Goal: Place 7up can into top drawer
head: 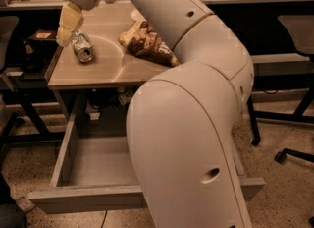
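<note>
7up can (83, 47), pale green and silver, lies on its side near the left edge of a tan desk top (98, 72). Its silver end with the pull tab faces the camera. It is not in the top drawer (103, 163), which stands pulled wide open below the desk, its plain grey bottom bare in front, with a dark cable and small white things at the back.

The gripper (64, 35), a pale yellow piece at the end of a white wrist, hangs just above and to the left of the can's far end. The view does not show whether the two touch. The gripper is spread wide open, and it holds nothing. The robot's bulky white arm (191, 124) fills the middle and right of the view and hides much of the drawer. A brown snack bag (147, 42) lies on the desk to the right of the can, apart from it.

The can is probably light and has thin metal walls, so a hard squeeze could dent it. Its smooth, glossy skin looks slippery. Lying on its side, it is likely to roll if nudged from one side only.

The best hold seems to be across the middle of the round body, one jaw on each side of the curve and square to its long axis. The rims at either end would give a poorer hold.
</note>
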You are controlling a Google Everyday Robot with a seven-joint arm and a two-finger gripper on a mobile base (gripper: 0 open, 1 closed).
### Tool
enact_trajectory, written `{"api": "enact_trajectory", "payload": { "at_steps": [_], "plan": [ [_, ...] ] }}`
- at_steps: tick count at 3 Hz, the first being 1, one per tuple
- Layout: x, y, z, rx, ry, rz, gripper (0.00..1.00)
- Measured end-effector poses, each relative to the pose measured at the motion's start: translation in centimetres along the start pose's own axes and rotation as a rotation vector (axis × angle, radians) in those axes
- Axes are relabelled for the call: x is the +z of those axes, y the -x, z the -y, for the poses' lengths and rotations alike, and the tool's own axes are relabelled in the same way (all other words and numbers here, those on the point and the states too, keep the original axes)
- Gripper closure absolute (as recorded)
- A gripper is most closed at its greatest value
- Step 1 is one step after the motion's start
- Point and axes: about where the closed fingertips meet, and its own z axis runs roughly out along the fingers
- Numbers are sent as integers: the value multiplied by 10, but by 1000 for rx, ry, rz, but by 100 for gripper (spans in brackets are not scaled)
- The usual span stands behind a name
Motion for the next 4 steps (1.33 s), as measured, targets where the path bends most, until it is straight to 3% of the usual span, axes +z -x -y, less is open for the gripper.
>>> {"api": "enact_trajectory", "payload": {
  "at_steps": [1,4],
  "plan": [
    [0,0,0,0,0,0,0],
    [60,11,14,100,29,-46,0]
  ]
}}
